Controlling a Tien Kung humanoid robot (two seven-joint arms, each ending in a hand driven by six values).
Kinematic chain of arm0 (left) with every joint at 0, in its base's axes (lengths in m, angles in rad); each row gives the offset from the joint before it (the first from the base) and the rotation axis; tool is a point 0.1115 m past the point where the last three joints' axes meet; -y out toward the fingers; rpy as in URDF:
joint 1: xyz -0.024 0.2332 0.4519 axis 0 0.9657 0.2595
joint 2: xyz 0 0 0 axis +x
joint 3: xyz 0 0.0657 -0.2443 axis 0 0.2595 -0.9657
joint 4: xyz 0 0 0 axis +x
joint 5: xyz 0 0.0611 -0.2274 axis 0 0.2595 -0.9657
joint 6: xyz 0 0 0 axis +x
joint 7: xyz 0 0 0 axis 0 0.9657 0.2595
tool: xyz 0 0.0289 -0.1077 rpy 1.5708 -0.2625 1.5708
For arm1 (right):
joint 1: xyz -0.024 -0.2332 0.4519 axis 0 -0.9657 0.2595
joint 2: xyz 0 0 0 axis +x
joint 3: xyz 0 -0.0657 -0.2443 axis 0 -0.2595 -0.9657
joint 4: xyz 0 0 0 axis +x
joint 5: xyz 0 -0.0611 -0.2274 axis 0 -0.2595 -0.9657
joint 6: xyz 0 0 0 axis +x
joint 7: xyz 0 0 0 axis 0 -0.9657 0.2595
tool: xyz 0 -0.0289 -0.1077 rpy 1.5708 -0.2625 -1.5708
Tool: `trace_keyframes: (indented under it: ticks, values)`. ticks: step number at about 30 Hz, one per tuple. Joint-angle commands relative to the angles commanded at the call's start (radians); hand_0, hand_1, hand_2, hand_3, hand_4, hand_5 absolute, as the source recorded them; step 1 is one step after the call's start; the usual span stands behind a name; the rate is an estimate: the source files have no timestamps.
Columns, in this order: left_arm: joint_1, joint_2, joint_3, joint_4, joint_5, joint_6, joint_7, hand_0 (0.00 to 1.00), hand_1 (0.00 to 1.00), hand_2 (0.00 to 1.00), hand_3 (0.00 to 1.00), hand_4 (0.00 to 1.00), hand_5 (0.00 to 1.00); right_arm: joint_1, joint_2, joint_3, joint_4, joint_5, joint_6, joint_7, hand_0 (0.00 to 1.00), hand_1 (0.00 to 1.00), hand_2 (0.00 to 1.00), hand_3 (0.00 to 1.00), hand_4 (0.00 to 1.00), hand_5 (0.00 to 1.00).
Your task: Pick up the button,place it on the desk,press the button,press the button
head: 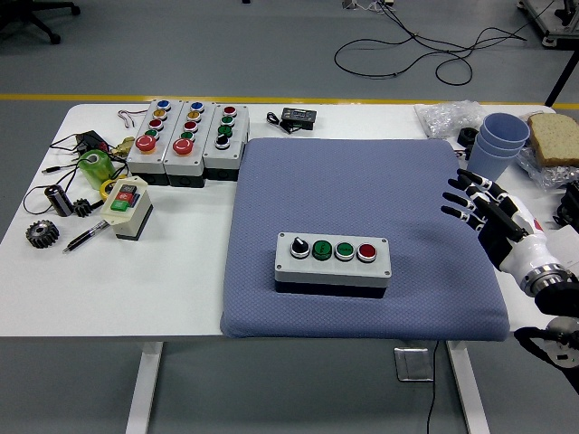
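The button box sits on the blue mat, well left of the right hand (fingers spread, empty).

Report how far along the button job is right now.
Done, apparently: the four-button box sits flat on the blue mat, nothing holding it. In hand: nothing; the right hand hovers at the mat's right edge, fingers spread, well clear of the box. Whether any press has happened can't be told from this view.

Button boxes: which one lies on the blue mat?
The grey four-button box, alone on the blue mat; the other boxes stand on bare table at far left.
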Motion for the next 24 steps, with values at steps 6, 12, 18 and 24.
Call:
trace_keyframes:
  ticks: [6,12,18,24]
  values:
    - [0.002,0.000,-0.001,0.000,-0.002,0.001,-0.001,0.595,0.633,0.673,0.541,0.340,0.676,0.005,-0.001,-0.009,-0.001,0.000,0.006,-0.009,0.647,0.608,0.676,0.644,0.717,0.310]
    - [-0.001,0.000,0.005,0.000,-0.011,0.004,-0.005,0.595,0.634,0.672,0.541,0.340,0.675,-0.005,-0.006,-0.003,0.007,0.004,0.012,-0.008,0.643,0.607,0.674,0.643,0.717,0.310]
    - [-0.010,0.000,0.007,0.000,-0.023,0.008,-0.010,0.595,0.633,0.673,0.541,0.340,0.674,-0.009,-0.013,0.013,0.011,0.013,0.016,-0.004,0.643,0.605,0.673,0.642,0.719,0.313]
    - [-0.016,0.000,0.005,0.000,-0.026,0.009,-0.012,0.595,0.634,0.673,0.540,0.341,0.673,-0.005,-0.010,0.017,0.013,0.015,0.014,-0.004,0.643,0.603,0.668,0.639,0.718,0.313]
